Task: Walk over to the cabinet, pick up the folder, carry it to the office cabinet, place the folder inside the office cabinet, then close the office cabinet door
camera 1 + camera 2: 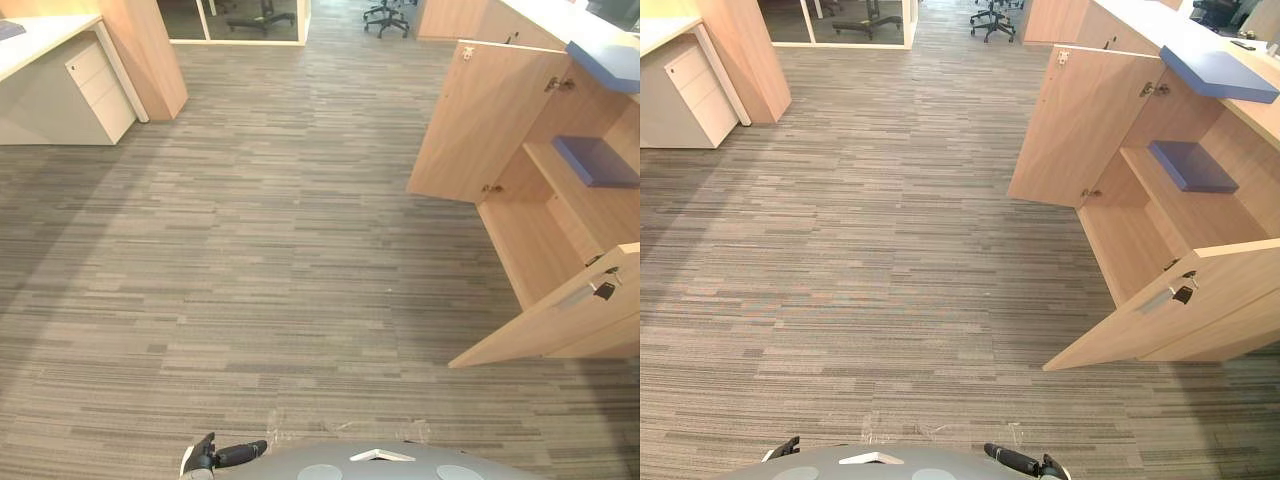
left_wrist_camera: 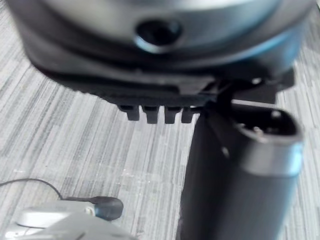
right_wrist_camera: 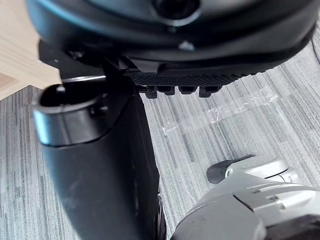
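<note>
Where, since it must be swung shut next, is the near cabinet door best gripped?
Probably the silver handle on the near door, beside the keys. It sits high on the outer face near the free edge, which should give good leverage. That face is turned toward the robot, so come from the robot's side.

Office cabinet (image 1: 530,250) cut by right edge, chairs (image 1: 385,18) cropped at top, desk (image 1: 45,35) cropped left

This is an office. Grey striped carpet (image 1: 250,250) covers the floor and a white drawer unit (image 1: 97,85) sits under a pale bench (image 1: 45,32). Swivel chairs (image 1: 386,18) stand by a glass partition (image 1: 235,18), and a wooden cabinet (image 1: 540,240) shelves a blue folder (image 1: 597,160).
</note>
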Available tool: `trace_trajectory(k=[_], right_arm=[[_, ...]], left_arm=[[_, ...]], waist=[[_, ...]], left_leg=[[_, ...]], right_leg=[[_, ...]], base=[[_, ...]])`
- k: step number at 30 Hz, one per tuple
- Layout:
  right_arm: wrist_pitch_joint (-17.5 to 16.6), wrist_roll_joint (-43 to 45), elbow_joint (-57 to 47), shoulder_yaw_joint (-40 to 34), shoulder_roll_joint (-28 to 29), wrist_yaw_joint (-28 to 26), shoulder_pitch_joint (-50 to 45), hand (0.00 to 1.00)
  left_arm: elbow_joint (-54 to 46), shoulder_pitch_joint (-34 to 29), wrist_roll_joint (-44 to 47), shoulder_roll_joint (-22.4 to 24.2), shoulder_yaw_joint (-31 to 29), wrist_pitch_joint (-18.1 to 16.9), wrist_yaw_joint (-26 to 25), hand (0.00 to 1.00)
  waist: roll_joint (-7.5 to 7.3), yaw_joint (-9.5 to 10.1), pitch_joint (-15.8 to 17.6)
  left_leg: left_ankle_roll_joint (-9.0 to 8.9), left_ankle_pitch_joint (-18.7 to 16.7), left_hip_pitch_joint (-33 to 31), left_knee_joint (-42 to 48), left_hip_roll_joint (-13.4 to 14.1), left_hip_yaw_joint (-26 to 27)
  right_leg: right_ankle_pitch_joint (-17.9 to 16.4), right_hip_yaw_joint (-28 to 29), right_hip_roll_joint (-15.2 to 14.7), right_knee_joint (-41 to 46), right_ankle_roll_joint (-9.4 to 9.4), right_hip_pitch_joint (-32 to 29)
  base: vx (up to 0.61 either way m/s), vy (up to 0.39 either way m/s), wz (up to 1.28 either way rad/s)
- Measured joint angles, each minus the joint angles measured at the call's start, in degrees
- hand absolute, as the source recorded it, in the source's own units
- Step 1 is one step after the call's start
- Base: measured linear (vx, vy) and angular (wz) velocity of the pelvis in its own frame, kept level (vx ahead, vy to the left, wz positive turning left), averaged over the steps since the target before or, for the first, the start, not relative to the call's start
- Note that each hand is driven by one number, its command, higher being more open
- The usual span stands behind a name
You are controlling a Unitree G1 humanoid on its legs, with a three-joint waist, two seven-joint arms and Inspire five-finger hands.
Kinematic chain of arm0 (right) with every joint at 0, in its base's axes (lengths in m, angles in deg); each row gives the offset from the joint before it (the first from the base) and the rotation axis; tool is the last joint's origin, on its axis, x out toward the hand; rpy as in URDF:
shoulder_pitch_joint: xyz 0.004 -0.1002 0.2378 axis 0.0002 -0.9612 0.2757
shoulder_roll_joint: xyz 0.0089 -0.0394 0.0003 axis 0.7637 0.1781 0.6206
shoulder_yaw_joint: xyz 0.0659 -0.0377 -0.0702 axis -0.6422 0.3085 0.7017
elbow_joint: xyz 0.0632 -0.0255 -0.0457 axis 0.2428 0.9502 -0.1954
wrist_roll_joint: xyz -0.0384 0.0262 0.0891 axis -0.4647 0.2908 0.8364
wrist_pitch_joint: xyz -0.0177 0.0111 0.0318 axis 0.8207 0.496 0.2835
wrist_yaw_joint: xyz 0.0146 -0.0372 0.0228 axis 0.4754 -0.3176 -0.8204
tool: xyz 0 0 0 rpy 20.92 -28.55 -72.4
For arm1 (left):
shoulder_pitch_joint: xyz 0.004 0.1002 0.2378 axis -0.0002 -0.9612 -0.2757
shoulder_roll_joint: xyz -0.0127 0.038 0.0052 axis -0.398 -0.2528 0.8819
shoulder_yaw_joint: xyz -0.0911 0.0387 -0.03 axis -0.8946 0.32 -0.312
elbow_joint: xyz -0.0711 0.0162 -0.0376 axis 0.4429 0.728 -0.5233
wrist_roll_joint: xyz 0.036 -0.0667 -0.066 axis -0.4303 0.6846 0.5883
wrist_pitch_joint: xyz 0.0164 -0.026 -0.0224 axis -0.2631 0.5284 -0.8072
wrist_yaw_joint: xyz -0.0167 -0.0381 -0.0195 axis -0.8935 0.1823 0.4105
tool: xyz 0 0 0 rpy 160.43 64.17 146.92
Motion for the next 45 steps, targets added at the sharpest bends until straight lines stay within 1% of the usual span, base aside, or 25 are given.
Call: trace_trajectory(k=[2, 5, 13, 19, 25, 30, 33, 37, 38, 39, 40, 41, 42, 43, 44, 45], right_arm=[[0.0, 0.0, 0.0, -0.1, 0.0, 0.0, 0.4, 1.0], [0.0, 0.0, 0.0, -0.3, 0.2, 0.0, 0.5, 1.0], [0.0, 0.1, 0.0, -1.1, 0.4, -0.1, 0.6, 1.0], [0.0, 0.0, 0.0, -1.0, 0.6, -0.1, 1.3, 1.0], [0.0, -0.3, -0.1, -1.0, 0.9, 2.1, 1.9, 1.0], [0.0, -0.6, -0.1, -1.4, 1.0, 2.3, 1.9, 1.0], [0.0, -0.5, -0.1, -2.3, 1.1, 2.2, 2.1, 1.0], [0.0, -0.5, -0.1, -3.5, 1.4, 2.3, 2.2, 1.0], [0.0, -0.5, -0.1, -3.5, 1.5, 2.3, 2.4, 1.0], [0.0, -0.5, -0.2, -3.4, 1.5, 2.3, 2.8, 1.0], [-0.1, -0.5, -0.2, -3.5, 1.8, 2.3, 3.1, 1.0], [-0.1, -0.5, -0.2, -3.5, 1.8, 2.3, 4.0, 1.0], [-0.2, -0.4, -0.4, -3.6, 1.7, 2.3, 4.5, 1.0], [-0.4, 0.1, -0.7, -3.7, 1.4, 2.3, 4.4, 1.0], [-0.5, 0.1, -0.8, -4.0, 1.4, 2.4, 4.4, 1.0], [-0.7, 0.0, -0.8, -4.4, 1.4, 2.5, 4.4, 1.0]], left_arm=[[0.1, 0.0, 0.7, 0.0, 0.0, 0.0, 0.4, 1.0], [0.6, 0.0, 3.0, -0.2, -0.1, 0.0, 1.1, 1.0], [0.6, 0.0, 4.6, -0.3, 0.0, -0.1, 1.7, 1.0], [0.5, -0.1, 8.5, -0.5, -0.1, -0.2, 1.7, 1.0], [-0.1, -0.1, 8.4, -0.5, 0.0, -0.6, 1.2, 1.0], [-0.1, -0.1, 8.3, -0.4, 0.0, -1.2, 1.0, 1.0], [-0.1, 0.0, 8.3, -0.5, 0.0, -1.3, 1.0, 1.0], [-0.7, 0.0, 8.3, -0.5, 0.0, -1.3, 0.9, 1.0], [-1.2, 0.5, 8.3, -0.5, -0.1, -1.3, 0.5, 1.0], [-1.6, 0.6, 8.3, -0.6, -0.2, -1.3, 0.4, 1.0], [-2.2, 1.2, 8.3, -0.6, -0.7, -1.3, 0.1, 1.0], [-3.1, 1.7, 8.4, -0.7, -0.8, -1.3, 0.0, 1.0], [-3.9, 2.0, 8.4, -0.5, -1.2, -1.3, 0.0, 1.0], [-4.2, 1.9, 8.4, 0.2, -2.3, -1.3, -0.1, 1.0], [-4.5, 2.1, 8.4, 0.6, -3.2, -1.3, -0.1, 1.0], [-6.0, 2.2, 8.4, 1.2, -5.9, -1.3, -0.1, 1.0]], waist=[[-0.08, 0.01, 0.1], [-0.24, 0.0, 0.3], [-0.59, 0.0, 0.7], [-0.87, 0.03, 1.4], [-0.96, 0.03, 1.6], [-0.94, 0.0, 1.8], [-0.96, -0.02, 2.8], [-1.07, -0.05, 3.3], [-1.24, 0.0, 4.1], [-1.44, 0.02, 4.4], [-1.9, 0.15, 5.0], [-2.0, 0.17, 6.0], [-1.49, 0.13, 7.2], [-0.87, 0.19, 7.7], [-0.63, 0.29, 8.0], [-0.39, 0.25, 8.4]], left_leg=[[0.22, 1.2, 0.4, -1.7, 0.0, 0.1], [0.26, 1.3, 0.4, -1.7, 0.0, 0.3], [0.24, 1.3, 0.7, -1.9, 0.0, 0.0], [0.23, 1.3, 0.7, -1.9, 0.0, 0.0], [0.22, 1.3, 0.7, -2.0, -0.1, 0.0], [0.22, 1.3, 0.7, -2.0, -0.1, 0.0], [0.22, 1.3, 0.6, -2.0, -0.1, 0.0], [0.19, 1.3, -0.3, -1.9, -0.1, 0.0], [0.04, 1.2, -0.5, -1.6, 0.0, 0.1], [-0.26, 0.6, -1.4, -0.4, 0.0, 0.2], [-0.68, -2.0, -4.6, 4.5, 0.1, 0.7], [-1.05, -4.8, -7.4, 10.2, 0.6, 1.3], [-2.17, -8.6, -10.2, 17.8, 2.0, 3.3], [-3.05, -11.0, -12.1, 23.2, 3.5, 5.0], [-3.77, -12.0, -13.7, 28.0, 4.4, 6.0], [-3.92, -12.3, -18.0, 38.5, 6.7, 8.1]], right_leg=[[0.6, -0.1, 0.0, -1.1, 0.8, 0.0], [1.2, -0.3, -0.1, -1.9, 1.22, 0.1], [1.8, -1.0, -0.1, -3.4, 1.09, 1.2], [2.2, -1.4, -0.1, -4.3, 1.29, 1.9], [2.3, -1.4, -0.1, -4.6, 1.46, 2.0], [2.3, -1.5, -0.1, -4.7, 1.46, 2.0], [2.3, -1.6, -0.1, -4.8, 1.45, 2.0], [2.3, -1.7, -0.1, -5.1, 1.44, 1.8], [2.3, -1.7, -0.1, -5.0, 1.37, 1.6], [2.2, -1.7, -0.1, -4.6, 1.27, 1.1], [2.0, -1.6, -0.2, -3.6, 0.98, -0.4], [1.5, -1.5, 0.0, -2.5, 0.27, -1.1], [0.7, -1.5, 0.7, -1.3, -0.91, -1.1], [-0.2, -1.6, 1.3, -0.8, -2.03, -0.8], [-0.8, -1.6, 1.7, -0.8, -2.46, -0.5], [-1.5, -1.6, 2.4, -0.7, -2.78, 0.6]], base=[[-0.02, 0.008, -0.01], [-0.04, 0.008, -0.03], [-0.01, -0.003, 0.01], [0.0, -0.005, 0.03], [-0.01, -0.001, 0.0], [-0.01, -0.002, 0.0], [-0.01, -0.005, 0.0], [0.0, 0.0, 0.0], [0.0, 0.0, 0.0], [0.0, 0.0, 0.0], [0.0, -0.02, -0.06], [-0.03, -0.045, -0.09], [-0.03, -0.043, -0.07], [-0.05, -0.038, 0.0], [-0.05, -0.007, 0.04], [0.0, 0.0, 0.0]])
